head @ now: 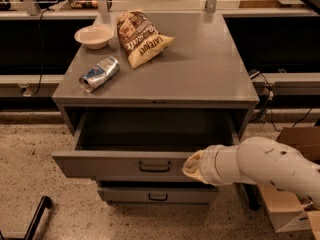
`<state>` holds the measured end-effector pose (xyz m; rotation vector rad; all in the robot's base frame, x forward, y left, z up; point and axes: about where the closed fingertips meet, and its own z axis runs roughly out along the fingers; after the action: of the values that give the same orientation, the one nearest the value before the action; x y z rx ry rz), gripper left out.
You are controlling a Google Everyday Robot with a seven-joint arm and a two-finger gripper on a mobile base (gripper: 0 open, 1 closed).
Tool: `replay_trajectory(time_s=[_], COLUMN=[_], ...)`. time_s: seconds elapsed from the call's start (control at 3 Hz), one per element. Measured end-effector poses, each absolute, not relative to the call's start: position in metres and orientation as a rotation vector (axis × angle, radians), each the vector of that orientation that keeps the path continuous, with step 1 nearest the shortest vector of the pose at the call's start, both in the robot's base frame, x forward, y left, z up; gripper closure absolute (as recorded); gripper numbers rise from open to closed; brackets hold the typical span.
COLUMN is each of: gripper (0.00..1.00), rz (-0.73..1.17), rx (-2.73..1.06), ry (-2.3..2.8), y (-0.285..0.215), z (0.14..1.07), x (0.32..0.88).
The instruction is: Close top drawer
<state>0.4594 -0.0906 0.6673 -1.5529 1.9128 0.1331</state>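
On the worktop point(200, 69) I count three things: one bowl point(93, 35), one chip bag point(140, 39), one can point(100, 74). Below it are two drawers, the top drawer point(100, 164) and a lower drawer point(125, 195). One pincer point(192, 167), against the top drawer's front.

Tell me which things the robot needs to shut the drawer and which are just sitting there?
For the job: top drawer, pulled open; hand, at the drawer's front, right of its handle.
Just lying about: bowl, chip bag, can on the cabinet top; lower drawer; cardboard box.
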Motion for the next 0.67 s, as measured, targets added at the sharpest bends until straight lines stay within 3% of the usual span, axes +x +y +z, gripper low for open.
replay_trajectory(time_s=[0.67], gripper=[1.00], rz=[0.150], rx=[-1.350], ry=[1.875], y=[-0.113], z=[0.655], x=[0.502])
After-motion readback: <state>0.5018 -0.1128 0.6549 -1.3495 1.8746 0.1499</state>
